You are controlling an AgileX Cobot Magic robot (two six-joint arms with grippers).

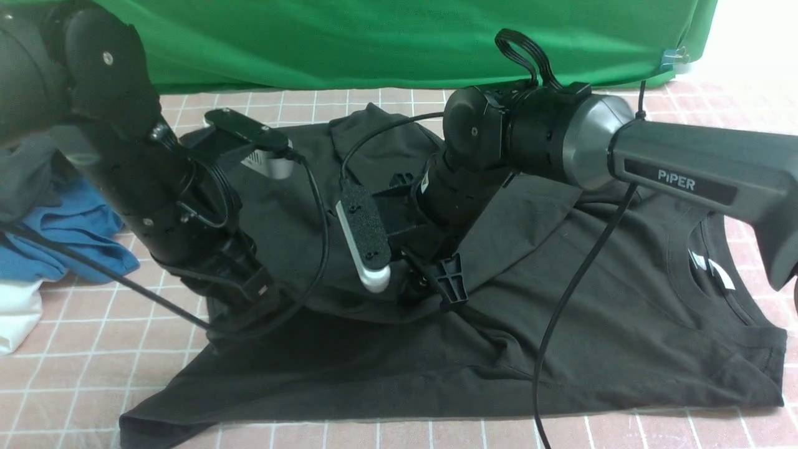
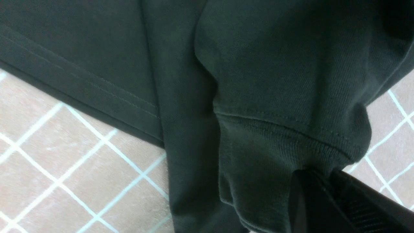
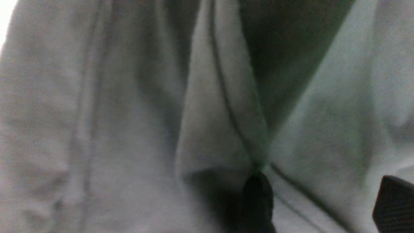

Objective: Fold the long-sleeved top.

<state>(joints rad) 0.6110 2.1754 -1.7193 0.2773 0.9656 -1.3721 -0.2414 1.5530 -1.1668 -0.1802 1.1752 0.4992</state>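
Black jersey top (image 1: 561,324) is lying spread over the pink checked cloth (image 1: 75,349), collar and its white label (image 1: 717,271) sitting on the right, hem running along the near left. One sleeve is lying folded across the middle of the body.

Left gripper (image 2: 326,191) is held raised over the left part of the top, and in the left wrist view its jaws are pinching shut on a ribbed cuff, with bunched fabric hanging just beside a stitched hem. In the front view the fingertips are buried in dark fabric, so not much is showing there.

Right gripper (image 1: 446,284) is reaching in from the right and pointing down at the middle of the top, right at the edge of the folded sleeve. Its wrist view is blurry, but the two fingers (image 3: 257,200) are standing well apart with only loose fabric between them, so jaws are open and gripping nothing.

Blue garment (image 1: 68,237) and something white (image 1: 15,321) are lying at the far left, off the top. Green backdrop (image 1: 374,37) is hanging behind
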